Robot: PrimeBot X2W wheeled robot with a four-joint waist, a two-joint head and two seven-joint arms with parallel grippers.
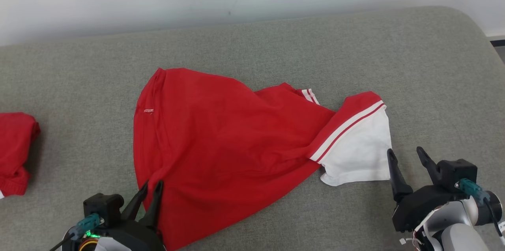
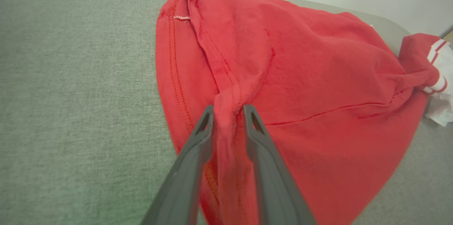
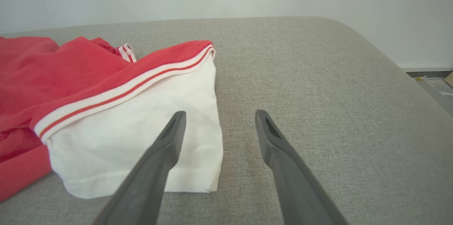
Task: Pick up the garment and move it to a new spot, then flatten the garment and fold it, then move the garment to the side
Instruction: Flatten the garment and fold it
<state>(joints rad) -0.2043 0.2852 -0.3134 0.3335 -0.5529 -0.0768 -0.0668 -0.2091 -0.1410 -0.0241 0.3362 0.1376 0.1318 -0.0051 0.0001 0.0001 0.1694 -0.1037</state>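
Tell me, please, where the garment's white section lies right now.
In the head view, the white section lies at the garment's right end, just left of the open right gripper.

What we cannot make out around the garment [image 1: 221, 140]
Left of it, a second red cloth [image 1: 14, 152] is cut by the picture's edge, so we cannot tell what it is. The stitched tag [image 1: 148, 111] near the garment's upper left corner is too small for us to read. The garment's lower tip runs off the bottom edge beside the left gripper [image 1: 152, 184].
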